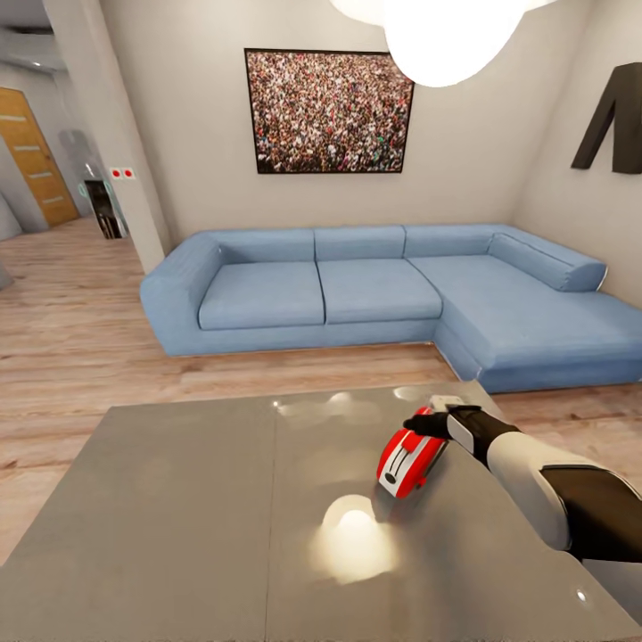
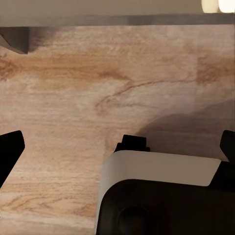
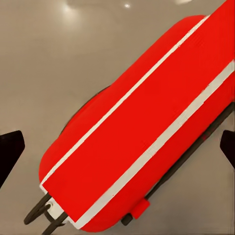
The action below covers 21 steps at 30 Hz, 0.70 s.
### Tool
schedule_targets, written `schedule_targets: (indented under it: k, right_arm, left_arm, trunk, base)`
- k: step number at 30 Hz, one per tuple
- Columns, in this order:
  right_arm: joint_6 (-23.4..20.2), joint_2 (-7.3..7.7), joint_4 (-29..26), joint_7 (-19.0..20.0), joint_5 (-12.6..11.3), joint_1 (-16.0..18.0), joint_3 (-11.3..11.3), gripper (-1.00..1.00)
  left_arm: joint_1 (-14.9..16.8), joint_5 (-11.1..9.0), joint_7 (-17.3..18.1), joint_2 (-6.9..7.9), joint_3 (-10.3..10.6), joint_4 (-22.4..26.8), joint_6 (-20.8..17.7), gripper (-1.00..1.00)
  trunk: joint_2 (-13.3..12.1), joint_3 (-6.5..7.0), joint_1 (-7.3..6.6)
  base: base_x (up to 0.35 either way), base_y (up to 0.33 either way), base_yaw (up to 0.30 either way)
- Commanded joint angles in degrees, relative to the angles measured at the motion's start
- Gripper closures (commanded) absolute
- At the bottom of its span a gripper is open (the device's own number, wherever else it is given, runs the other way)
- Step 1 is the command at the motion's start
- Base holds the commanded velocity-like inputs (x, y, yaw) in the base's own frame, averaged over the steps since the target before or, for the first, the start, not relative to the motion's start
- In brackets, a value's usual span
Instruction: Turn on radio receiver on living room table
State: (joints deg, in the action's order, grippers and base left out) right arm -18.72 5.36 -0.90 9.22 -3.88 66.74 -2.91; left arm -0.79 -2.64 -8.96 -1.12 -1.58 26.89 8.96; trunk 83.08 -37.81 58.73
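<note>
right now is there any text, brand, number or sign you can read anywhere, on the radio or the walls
None can be read.
radio receiver: red shell with white stripes, no lettering showing in the head view or the right wrist view.
red-and-white wall plate: two red marks, too small to tell if they hold any text.
crowd picture: no caption or words visible.
table: plain grey top, only lamp glare.

- I see the table (image 1: pixel 178 499) top bare from its left edge to past the seam, open to my grippers.
- Only the radio receiver (image 1: pixel 408 459) stands near the far right corner, my right gripper (image 1: pixel 426 424) directly over it.
- The sofa (image 1: pixel 357 290) sits well beyond the far edge.
</note>
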Motion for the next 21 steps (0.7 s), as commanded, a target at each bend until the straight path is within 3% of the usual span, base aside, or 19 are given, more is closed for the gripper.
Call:
schedule_targets:
  k: [1, 8, 21]
  right_arm:
    - [0.0, 0.03, 0.0, -0.6, 0.0, 0.0, 0.0, -1.0]
    - [0.1, 0.01, 0.0, -2.5, -0.3, 0.0, 0.0, -1.0]
    - [0.1, -0.21, 0.0, -1.8, -0.5, 0.0, 0.0, -1.0]
  left_arm:
    - [0.0, 0.0, 0.0, -0.01, 0.0, 0.0, 0.0, -1.0]
    - [0.0, 0.0, 0.0, -0.02, 0.0, 0.0, 0.0, -1.0]
    - [0.0, 0.0, 0.0, -0.07, 0.0, 0.0, 0.0, -1.0]
  trunk:
    - [0.0, -0.09, 0.0]
    - [0.0, -0.74, 0.0]
    - [0.0, -1.83, 0.0]
  base:
    - [0.0, 0.0, 0.0]
    - [0.0, 0.0, 0.0]
    - [0.0, 0.0, 0.0]
